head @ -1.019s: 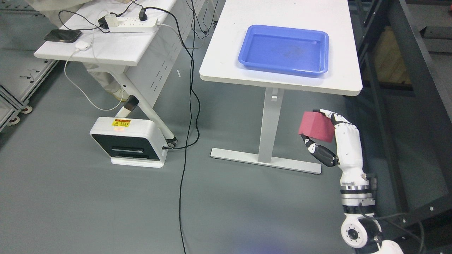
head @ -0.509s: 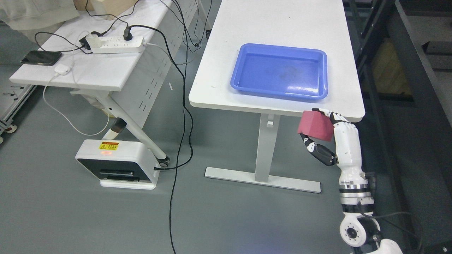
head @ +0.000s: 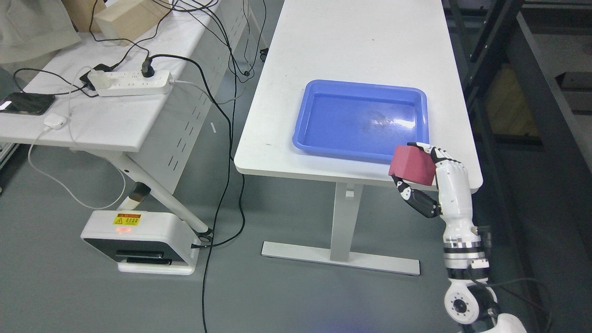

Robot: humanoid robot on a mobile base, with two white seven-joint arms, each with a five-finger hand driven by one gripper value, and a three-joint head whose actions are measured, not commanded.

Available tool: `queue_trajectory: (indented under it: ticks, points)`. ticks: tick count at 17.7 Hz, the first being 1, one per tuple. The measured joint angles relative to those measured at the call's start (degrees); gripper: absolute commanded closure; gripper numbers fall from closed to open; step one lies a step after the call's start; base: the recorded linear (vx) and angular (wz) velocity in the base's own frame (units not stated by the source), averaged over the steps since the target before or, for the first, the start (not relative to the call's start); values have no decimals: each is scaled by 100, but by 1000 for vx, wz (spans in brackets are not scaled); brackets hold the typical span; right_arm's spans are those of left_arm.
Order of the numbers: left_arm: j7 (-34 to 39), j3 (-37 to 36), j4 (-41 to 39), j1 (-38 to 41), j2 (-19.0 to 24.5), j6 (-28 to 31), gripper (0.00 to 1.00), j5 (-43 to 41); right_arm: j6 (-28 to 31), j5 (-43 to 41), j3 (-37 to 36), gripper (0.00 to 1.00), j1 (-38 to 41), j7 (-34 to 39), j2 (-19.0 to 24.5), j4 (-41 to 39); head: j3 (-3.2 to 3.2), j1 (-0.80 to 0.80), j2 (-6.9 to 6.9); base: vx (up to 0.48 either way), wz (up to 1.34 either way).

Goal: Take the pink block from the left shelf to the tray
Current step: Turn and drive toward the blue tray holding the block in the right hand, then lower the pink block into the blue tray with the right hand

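1. At four o'clock in the view, the right hand grips the pink foam block.
2. The whole view has shifted: the shallow blue plastic tray on the white table now lies closer, at eleven o'clock of the block.
3. Release looks near.

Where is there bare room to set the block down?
The blue tray is bare inside its four walls. The white table is bare beyond the tray and on its left strip. The right hand holds the pink block at the tray's near right corner.
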Motion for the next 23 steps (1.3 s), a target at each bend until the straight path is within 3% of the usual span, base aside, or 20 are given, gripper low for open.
queue_trajectory:
  ticks: [8, 18, 23]
  points:
    - [0, 0, 0, 0, 0, 0, 0, 0, -392, 1, 14, 95, 44, 2, 3, -1, 0, 0, 0, 165, -36]
    - [0, 0, 0, 0, 0, 0, 0, 0, 144, 73, 292, 95, -27, 1115, 1, 6, 0, 0, 0, 129, -48]
    - [0, 0, 0, 1, 0, 0, 0, 0, 211, 81, 439, 95, -43, 1322, 2, 9, 0, 0, 0, 90, -10]
